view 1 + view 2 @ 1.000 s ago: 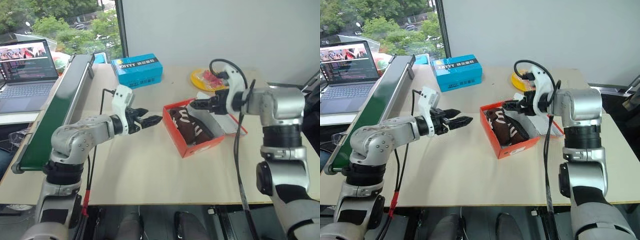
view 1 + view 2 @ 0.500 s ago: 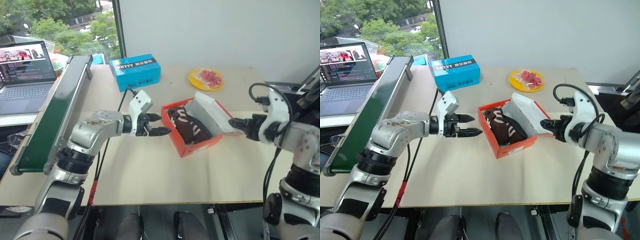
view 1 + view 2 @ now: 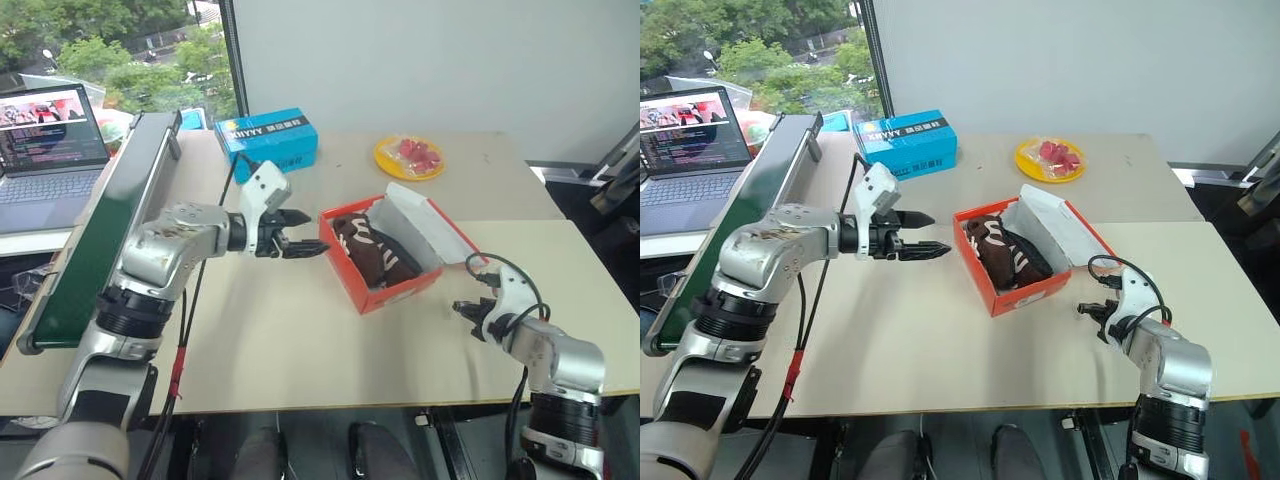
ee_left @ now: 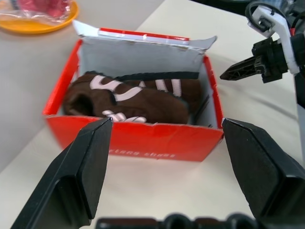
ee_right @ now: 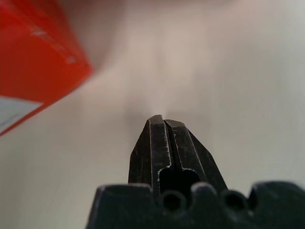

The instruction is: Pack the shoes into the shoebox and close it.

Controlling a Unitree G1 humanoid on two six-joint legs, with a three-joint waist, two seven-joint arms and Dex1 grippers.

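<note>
The red-orange shoebox [image 3: 385,285] stands open at the table's middle, its white-lined lid [image 3: 425,228] raised and leaning away to the right. Both dark brown shoes [image 3: 372,250] with whitish laces lie inside it, side by side. My left gripper [image 3: 305,235] is open, level with the box's left wall and a short way off it; in the left wrist view its fingers [image 4: 86,167] frame the shoebox [image 4: 133,138] and shoes [image 4: 133,98]. My right gripper [image 3: 462,308] is shut on nothing, low over the table off the box's right front corner [image 5: 33,62].
A blue box with white lettering [image 3: 267,140] and a yellow plate of red items [image 3: 410,155] sit at the back. A green board [image 3: 100,230] runs along the table's left edge, a laptop [image 3: 45,140] beyond it.
My right gripper left its place over the open box, dropped down and to the right to the table, and shut. The lid still leans open. My left gripper rolled and edged nearer the box.
</note>
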